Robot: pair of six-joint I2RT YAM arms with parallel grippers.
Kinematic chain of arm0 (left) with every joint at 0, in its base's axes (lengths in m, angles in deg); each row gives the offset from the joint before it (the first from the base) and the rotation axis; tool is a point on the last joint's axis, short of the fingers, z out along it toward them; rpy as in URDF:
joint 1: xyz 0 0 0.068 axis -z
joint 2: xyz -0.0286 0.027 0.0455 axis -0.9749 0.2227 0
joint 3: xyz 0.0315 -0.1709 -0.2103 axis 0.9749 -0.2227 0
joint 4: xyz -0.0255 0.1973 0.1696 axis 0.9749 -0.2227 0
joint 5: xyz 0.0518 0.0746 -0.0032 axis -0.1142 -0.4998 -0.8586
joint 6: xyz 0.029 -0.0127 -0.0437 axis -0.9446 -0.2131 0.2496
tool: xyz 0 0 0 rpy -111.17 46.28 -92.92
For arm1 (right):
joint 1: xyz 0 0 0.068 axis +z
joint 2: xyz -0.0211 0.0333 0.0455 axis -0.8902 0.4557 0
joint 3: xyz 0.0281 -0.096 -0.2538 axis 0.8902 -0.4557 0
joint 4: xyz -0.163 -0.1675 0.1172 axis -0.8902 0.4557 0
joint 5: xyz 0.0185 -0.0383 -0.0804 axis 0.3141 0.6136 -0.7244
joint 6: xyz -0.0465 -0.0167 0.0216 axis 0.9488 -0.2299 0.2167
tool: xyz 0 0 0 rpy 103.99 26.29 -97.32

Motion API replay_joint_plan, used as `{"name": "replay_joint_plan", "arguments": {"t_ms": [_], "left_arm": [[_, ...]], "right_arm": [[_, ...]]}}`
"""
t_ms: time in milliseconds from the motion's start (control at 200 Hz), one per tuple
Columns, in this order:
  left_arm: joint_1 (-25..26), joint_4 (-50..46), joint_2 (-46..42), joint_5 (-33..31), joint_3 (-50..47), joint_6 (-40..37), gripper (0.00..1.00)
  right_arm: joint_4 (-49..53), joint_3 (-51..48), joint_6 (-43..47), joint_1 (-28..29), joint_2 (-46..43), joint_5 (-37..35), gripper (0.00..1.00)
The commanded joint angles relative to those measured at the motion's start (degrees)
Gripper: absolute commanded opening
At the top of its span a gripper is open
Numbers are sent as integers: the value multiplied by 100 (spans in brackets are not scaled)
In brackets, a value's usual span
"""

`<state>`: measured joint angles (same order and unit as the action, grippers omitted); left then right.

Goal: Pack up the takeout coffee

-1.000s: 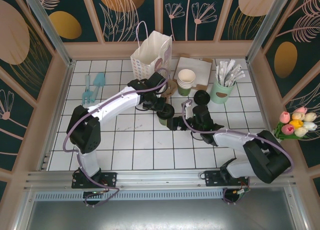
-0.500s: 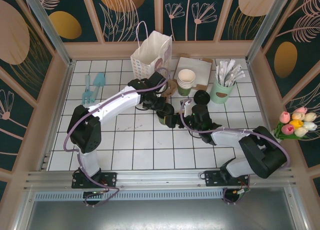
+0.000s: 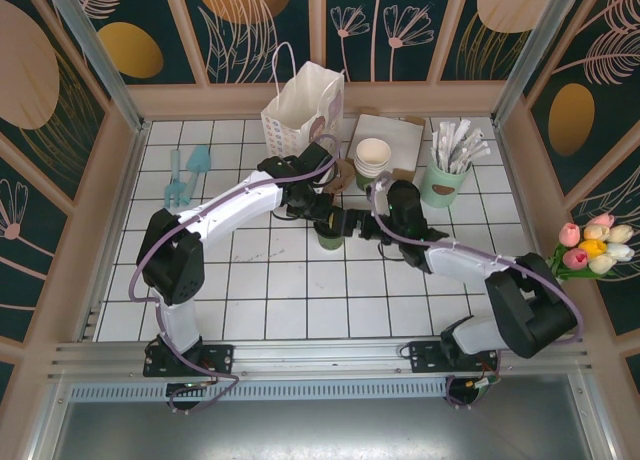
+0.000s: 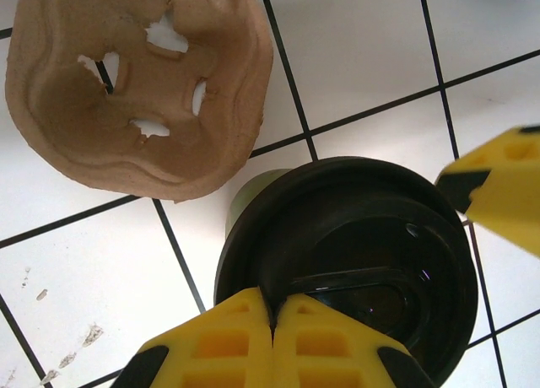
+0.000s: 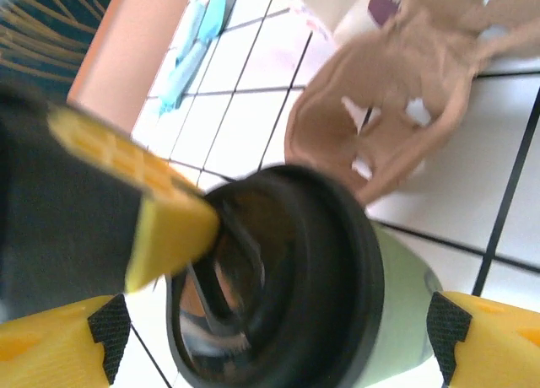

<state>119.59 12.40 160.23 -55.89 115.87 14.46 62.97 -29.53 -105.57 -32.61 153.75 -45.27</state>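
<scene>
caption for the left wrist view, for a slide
Shut left gripper over the black-lidded small green paper cup, beside a brown pulp cup carrier on white tiles.

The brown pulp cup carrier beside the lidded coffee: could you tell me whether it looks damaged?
No. The cup carrier, lying on the tiled table beside the takeout coffee, has moulded slots in its cup wells and no clear damage.

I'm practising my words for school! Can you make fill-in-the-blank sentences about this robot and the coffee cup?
The takeout coffee has a ___ lid. The left gripper is completely ___. The right gripper is ___ around the coffee. The carrier beside it is ___.
Missing words: black, shut, open, brown.
</scene>
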Motion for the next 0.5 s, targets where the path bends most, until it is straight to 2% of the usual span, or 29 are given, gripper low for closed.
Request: {"name": "replay_joint_plan", "arguments": {"t_ms": [0,270,495], "left_arm": [[61,-241,209,100,63,132,0],[60,-237,199,109,63,154,1],[58,-40,199,334,-85,122,4]], "right_arm": [[655,331,-363,-31,267,-83,91],[827,388,-467,13,393,-336,85],[1203,376,-334,30,610,-498,70]]}}
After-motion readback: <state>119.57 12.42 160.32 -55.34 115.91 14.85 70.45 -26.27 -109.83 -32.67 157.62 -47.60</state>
